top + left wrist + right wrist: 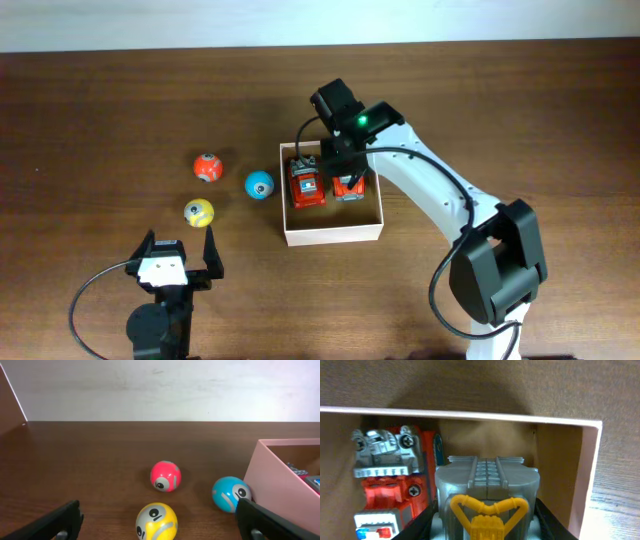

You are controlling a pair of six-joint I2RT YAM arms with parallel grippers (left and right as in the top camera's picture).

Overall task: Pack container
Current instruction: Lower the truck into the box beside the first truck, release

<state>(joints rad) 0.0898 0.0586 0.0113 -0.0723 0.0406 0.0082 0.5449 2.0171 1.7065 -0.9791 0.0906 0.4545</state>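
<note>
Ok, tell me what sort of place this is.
Likely a robot test bench, not a home: a wooden table against a plain wall, left arm and right arm at it, and a red ball, blue ball and yellow ball beside a container.

We can read no text, label, brand, number or sign on anything in these three views.
</note>
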